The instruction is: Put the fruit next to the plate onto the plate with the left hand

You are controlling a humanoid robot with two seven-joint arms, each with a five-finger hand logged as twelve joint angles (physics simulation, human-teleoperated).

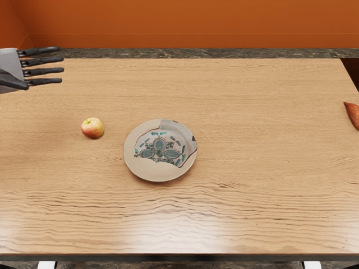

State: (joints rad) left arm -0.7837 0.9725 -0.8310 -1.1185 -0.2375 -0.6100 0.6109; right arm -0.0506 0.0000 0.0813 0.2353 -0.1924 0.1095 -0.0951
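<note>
**Apple beside the plate, left robot hand open at the counter's far corner**

Head view: A wooden counter (252, 185) fills most of the frame. Behind it run a dark stone strip (196, 53) and an orange wall (185, 22).

The left robot hand (28, 67) comes in at the upper left edge, above the counter's far left corner. Its grey palm is cut off by the picture's edge. Four dark fingers (47, 71) stretch out straight toward the right, one above the other with small gaps between them, and the thumb lies below them. The robot hand is fully open and has hold of nothing. It is well apart from both the fruit and the plate.

The apple (92, 128), yellow with a red blush, sits on the bare counter left of centre. It is just left of the plate and close to it, but not touching its rim.

The plate (147, 171) is round and beige, and lies flat near the middle of the counter. A blue-green ornament covers its centre, and a jagged line runs across its upper part. Nothing lies on it.

At the right edge of the picture an orange-red object (353, 115) rests on the counter, far from the plate. It is cut off by the frame, so what it is cannot be told.
</note>
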